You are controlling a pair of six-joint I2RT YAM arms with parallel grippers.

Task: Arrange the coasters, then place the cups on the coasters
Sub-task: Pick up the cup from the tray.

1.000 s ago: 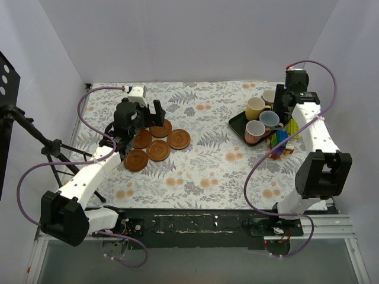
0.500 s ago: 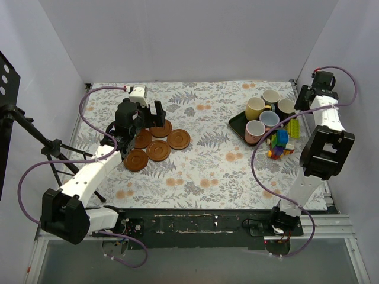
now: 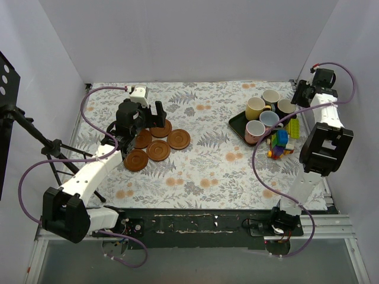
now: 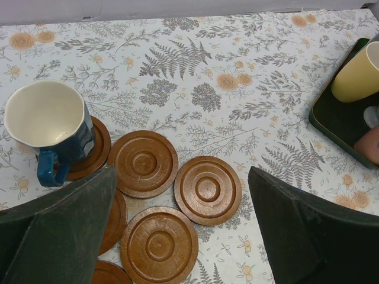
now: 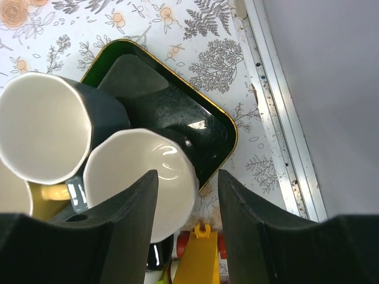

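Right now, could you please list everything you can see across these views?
coasters: six, reddish-brown, clustered on the left of the tablecloth.
cups: six; dark blue cup on one coaster; yellow cup, pink cup, light blue cup and two pale-lined cups in the tray.
tray: one, dark green, far right.
toy blocks: small pile, multicoloured, beside the tray's near edge.
tablecloth: one, pale floral.
tripod: one, black, off the left edge.
cables: two, purple.
arms: two, white and black.
left pincer: open, above the coasters.
right pincer: half open, closing, above the tray's far right corner.
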